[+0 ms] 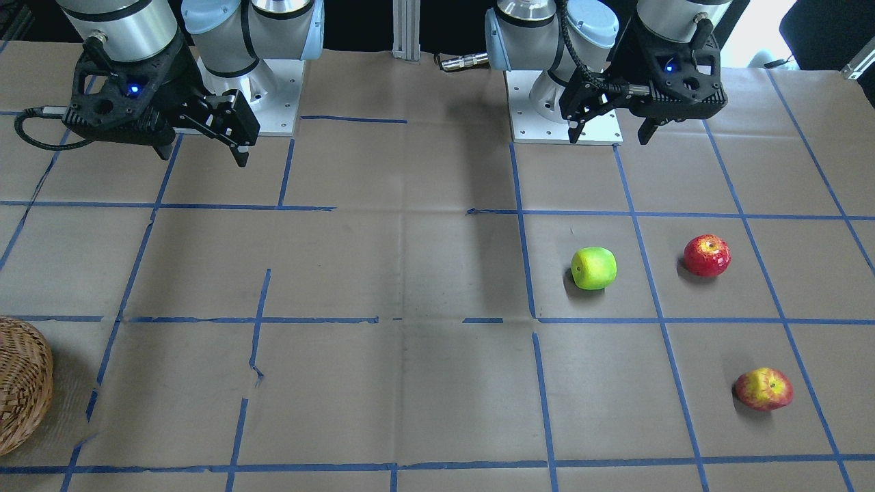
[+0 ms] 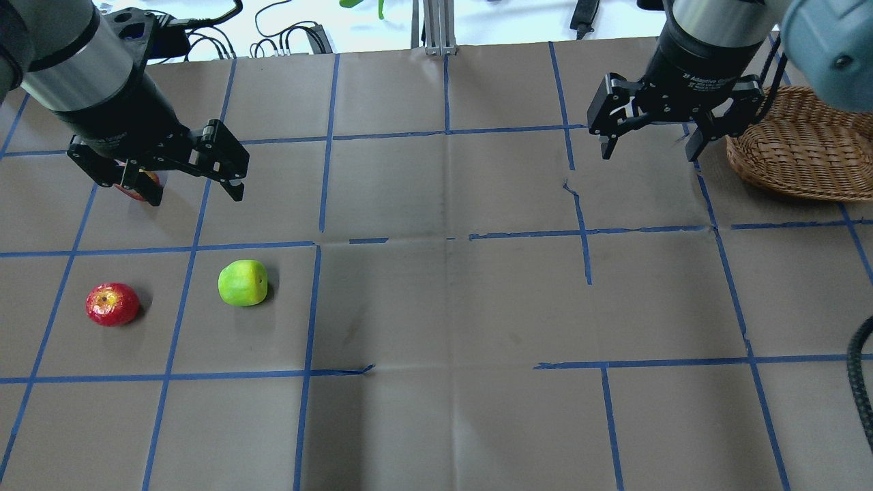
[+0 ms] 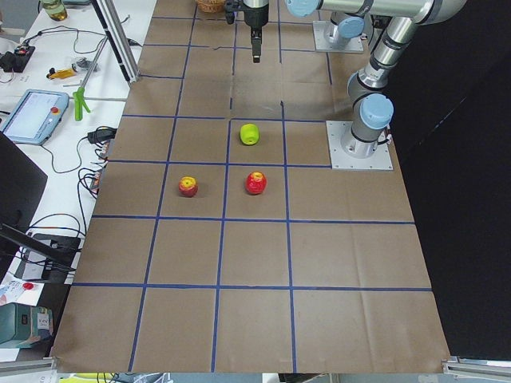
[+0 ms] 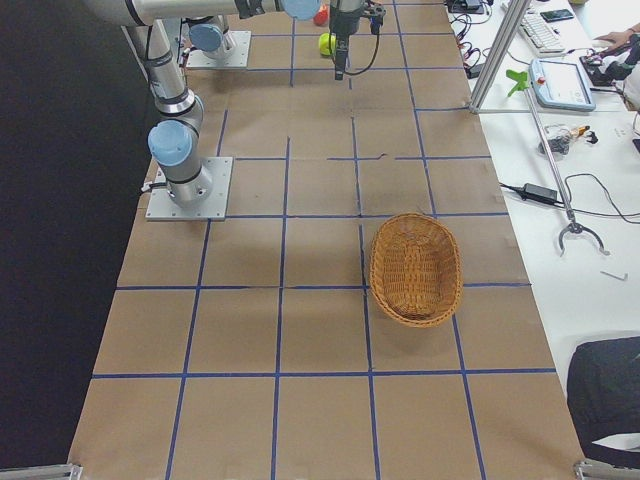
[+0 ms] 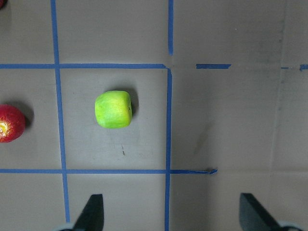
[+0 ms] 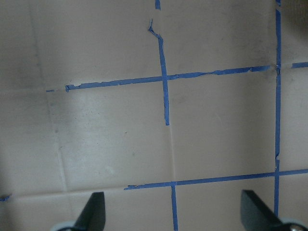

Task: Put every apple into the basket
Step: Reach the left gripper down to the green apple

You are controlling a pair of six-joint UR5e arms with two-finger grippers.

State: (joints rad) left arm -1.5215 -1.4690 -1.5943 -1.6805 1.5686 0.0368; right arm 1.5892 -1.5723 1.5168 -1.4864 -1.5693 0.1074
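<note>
Currently left fingers [image 5: 94, 211] and right fingers [image 6: 94, 211] gape empty; glossy green apple [image 5: 113, 109] lies untouched.

Glossy apples [image 1: 593, 268] sit on matt brown paper [image 1: 410, 383]; the basket [image 4: 415, 270] is rough woven wicker.

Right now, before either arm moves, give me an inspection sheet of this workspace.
Surface: table covered in brown paper with a blue tape grid; the tape is broken in places.
Job's things: green apple, red apple and red-yellow apple lie apart on the paper, on the left arm's side; basket stands on the right arm's side with no apple in it.
Clutter: nothing seen.
Grippers: left gripper and right gripper are both open, empty and above the table.
Cables: black cable loops from the right wrist.
Surroundings: side bench holds a teach pendant and loose wires.
</note>
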